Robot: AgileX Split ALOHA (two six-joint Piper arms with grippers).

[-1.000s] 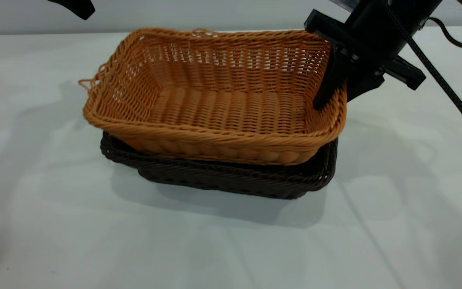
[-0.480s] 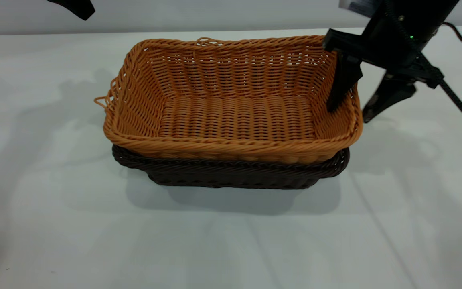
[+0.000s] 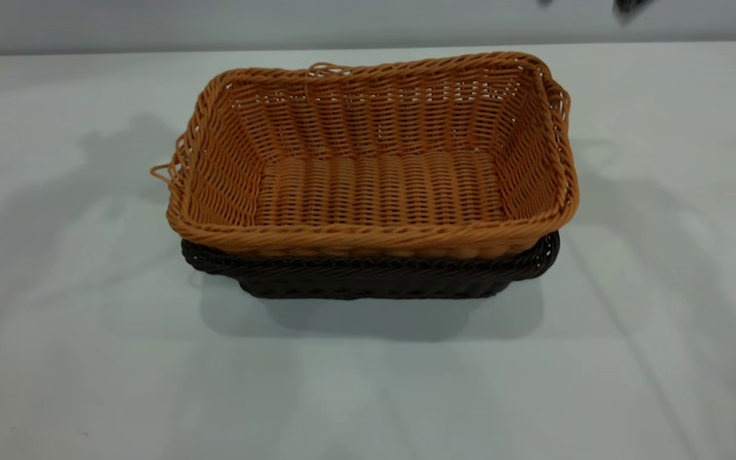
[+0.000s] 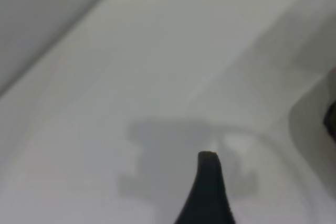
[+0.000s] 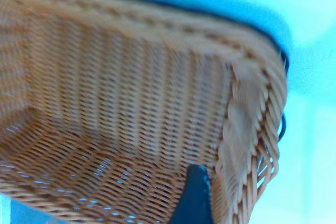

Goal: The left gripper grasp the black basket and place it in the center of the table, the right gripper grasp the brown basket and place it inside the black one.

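White table [image 3: 87, 358] fills the exterior view, with a pale wall strip along its far edge. Near the middle sits the black basket [image 3: 368, 281], flat on the surface, and the brown basket [image 3: 374, 185] is nested inside it, upright. Only the black basket's braided rim and a band of its near wall show below the brown one. The brown basket sits a little high, its rim well above the black rim, and its loose loops stick out at the end toward the exterior view's left and along the far rim. Nothing touches either basket.

Right gripper [image 3: 627, 6] shows only as a dark blurred sliver at the top edge of the exterior view, far back and clear of the baskets. In the right wrist view one dark fingertip [image 5: 194, 195] hangs over the brown basket's interior [image 5: 105, 129]; the fingers are spread.

Left gripper appears only in the left wrist view, as one black fingertip [image 4: 207, 187] over bare table [image 4: 157, 51]; its state cannot be told.
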